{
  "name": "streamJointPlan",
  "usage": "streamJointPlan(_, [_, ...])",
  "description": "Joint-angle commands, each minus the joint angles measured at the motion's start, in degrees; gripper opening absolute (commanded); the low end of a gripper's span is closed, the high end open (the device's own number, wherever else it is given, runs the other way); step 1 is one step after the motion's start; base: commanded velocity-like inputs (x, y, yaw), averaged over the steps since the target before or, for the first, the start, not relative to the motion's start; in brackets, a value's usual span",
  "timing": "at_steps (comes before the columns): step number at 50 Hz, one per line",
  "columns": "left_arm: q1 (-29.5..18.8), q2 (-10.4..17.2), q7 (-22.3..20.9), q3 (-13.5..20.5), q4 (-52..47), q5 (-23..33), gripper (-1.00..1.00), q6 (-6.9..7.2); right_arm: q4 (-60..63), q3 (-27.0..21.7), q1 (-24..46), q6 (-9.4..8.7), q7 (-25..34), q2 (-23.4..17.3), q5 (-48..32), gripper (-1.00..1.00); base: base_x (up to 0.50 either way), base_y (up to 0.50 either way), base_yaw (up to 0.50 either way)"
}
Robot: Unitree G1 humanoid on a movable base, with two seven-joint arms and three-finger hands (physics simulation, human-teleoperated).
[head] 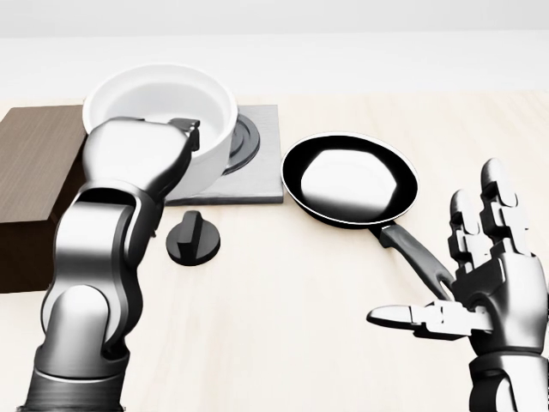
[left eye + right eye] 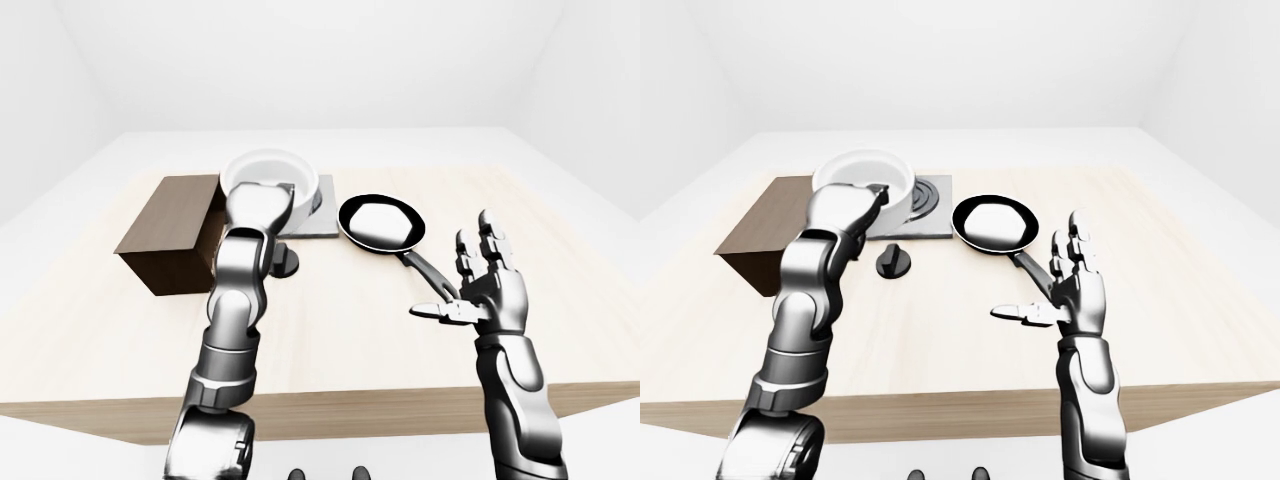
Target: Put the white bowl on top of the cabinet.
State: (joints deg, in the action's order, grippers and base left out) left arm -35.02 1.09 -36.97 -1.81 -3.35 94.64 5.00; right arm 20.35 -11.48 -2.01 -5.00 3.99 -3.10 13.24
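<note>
The white bowl (image 1: 163, 99) sits at the upper left of the head view, partly over the grey burner plate (image 1: 262, 172) and next to the dark brown cabinet (image 1: 34, 163). My left hand (image 1: 190, 133) reaches up from the lower left and its fingers close over the bowl's near rim. The forearm hides the bowl's lower left side. Whether the bowl rests on the plate or is lifted I cannot tell. My right hand (image 1: 429, 249) is open, fingers spread and empty, at the lower right beside the pan handle.
A black frying pan (image 1: 350, 180) lies right of the burner plate, its handle pointing toward my right hand. A black knob (image 1: 193, 238) stands on the white table (image 2: 330, 340) below the bowl. The table's near edge runs across the bottom of the left-eye view.
</note>
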Motion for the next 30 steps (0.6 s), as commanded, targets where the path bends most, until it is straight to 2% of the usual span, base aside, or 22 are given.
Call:
streamJointPlan(1, [-14.7,5.1,6.3,3.7,12.1,-7.4,-1.0,0.0,0.1,0.7,-0.5,0.0,0.1,0.4,-0.6,1.0,0.0,0.0,0.0])
streamJointPlan(2, [-17.7,6.5,9.1,4.6,16.2,-9.5,-1.0,0.0,0.1,0.8,-0.5,0.0,0.2,0.4,-0.6,1.0,0.0,0.0,0.0])
streamJointPlan(4, [-19.0,7.7,10.0,4.1,18.1,-11.5,-1.0,0.0,0.0,0.8,-0.5,0.0,0.2,0.4,-0.7,1.0,0.0,0.0,0.0])
streamJointPlan(6, [-21.9,9.6,12.7,4.3,23.1,-14.0,-1.0,0.0,0.1,0.8,-0.5,0.0,0.2,0.4,-0.7,1.0,0.0,0.0,0.0])
streamJointPlan(8, [-26.7,11.7,17.5,5.7,31.3,-18.4,-1.0,0.0,0.0,0.8,-0.6,0.0,0.3,0.4,-0.7,1.0,0.0,0.0,0.0])
streamJointPlan(12, [-32.9,15.0,25.5,5.7,43.3,-26.0,-1.0,0.0,-0.1,1.1,-0.8,0.0,0.3,0.6,-1.0,1.0,0.0,0.0,0.0])
streamJointPlan(14, [-36.9,16.6,31.4,6.3,51.3,-30.1,-1.0,0.0,0.1,1.1,-0.9,0.0,0.4,0.6,-1.0,1.0,0.0,0.0,0.0])
streamJointPlan(19, [-42.0,19.3,38.9,5.5,63.0,-36.8,-1.0,0.0,-0.2,0.9,-0.8,0.0,0.5,0.5,-0.8,1.0,0.0,0.0,0.0])
streamJointPlan(22, [-44.6,21.0,43.7,5.1,68.7,-39.0,-1.0,0.0,-0.1,1.0,-0.8,0.0,0.4,0.6,-0.9,1.0,0.0,0.0,0.0])
streamJointPlan(26, [-46.5,22.8,45.9,4.3,72.2,-40.6,-1.0,0.0,0.1,0.9,-0.9,0.0,0.5,0.5,-0.8,1.0,0.0,0.0,0.0])
streamJointPlan(30, [-48.1,24.7,46.0,4.1,73.8,-41.5,-1.0,0.0,0.3,1.2,-1.2,0.0,0.5,0.6,-1.1,1.0,0.0,0.0,0.0])
